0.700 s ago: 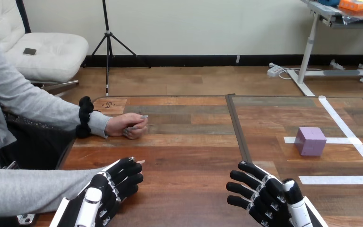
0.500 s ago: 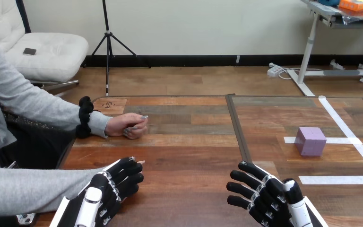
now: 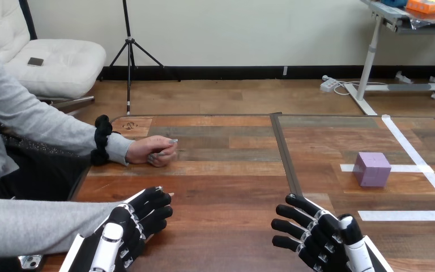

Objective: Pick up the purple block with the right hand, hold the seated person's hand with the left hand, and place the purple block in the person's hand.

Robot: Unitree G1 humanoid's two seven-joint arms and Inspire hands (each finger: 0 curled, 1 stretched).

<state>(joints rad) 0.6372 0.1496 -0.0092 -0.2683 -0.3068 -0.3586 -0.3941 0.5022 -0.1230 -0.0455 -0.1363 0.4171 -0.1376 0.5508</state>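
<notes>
The purple block (image 3: 372, 169) stands on the right part of the wooden table (image 3: 226, 181), on a white tape line. My right hand (image 3: 319, 235) hovers open near the front edge, fingers spread, well short and left of the block. My left hand (image 3: 131, 222) is held at the front left over the person's hand at the view's lower left, whose fingertip (image 3: 169, 194) peeks out beyond my fingers; my fingers look relaxed, not curled round it. A grey sleeve (image 3: 28, 226) leads to that hand. The person's other hand (image 3: 154, 151) rests loosely closed farther back on the left.
White tape lines (image 3: 410, 215) run on the table's right part under, in front of and to the right of the block. A dark seam (image 3: 286, 164) runs front to back down the middle. Bare wood lies between my two hands and the block.
</notes>
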